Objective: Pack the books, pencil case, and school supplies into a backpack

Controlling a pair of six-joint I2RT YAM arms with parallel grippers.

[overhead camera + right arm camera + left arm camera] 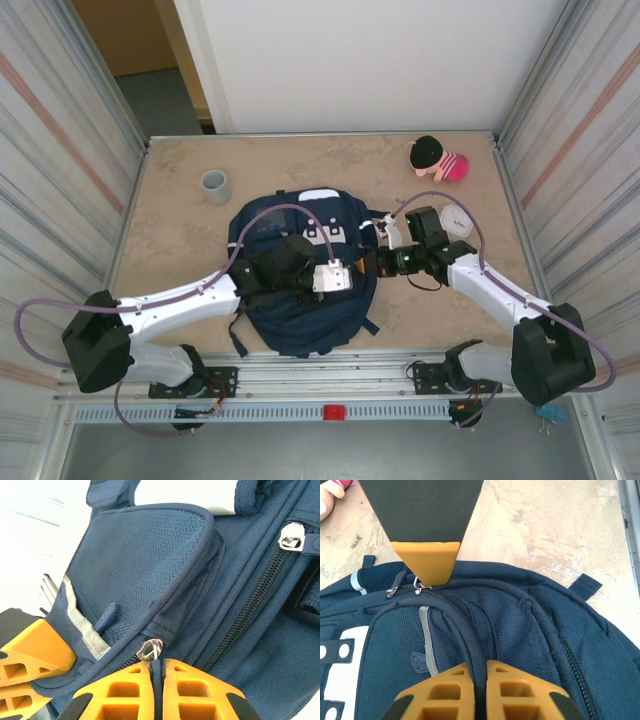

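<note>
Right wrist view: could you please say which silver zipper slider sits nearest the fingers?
The lower slider, directly above the fingers pinching its pull; the upper slider sits top right.

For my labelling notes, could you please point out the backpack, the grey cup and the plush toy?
backpack (300,325): top view, on its lower front panel.
grey cup (215,186): top view, on its open mouth.
plush toy (428,152): top view, on its black head.

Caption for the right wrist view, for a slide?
Right gripper shut on a zipper pull of the navy backpack, just below its metal slider.
</note>
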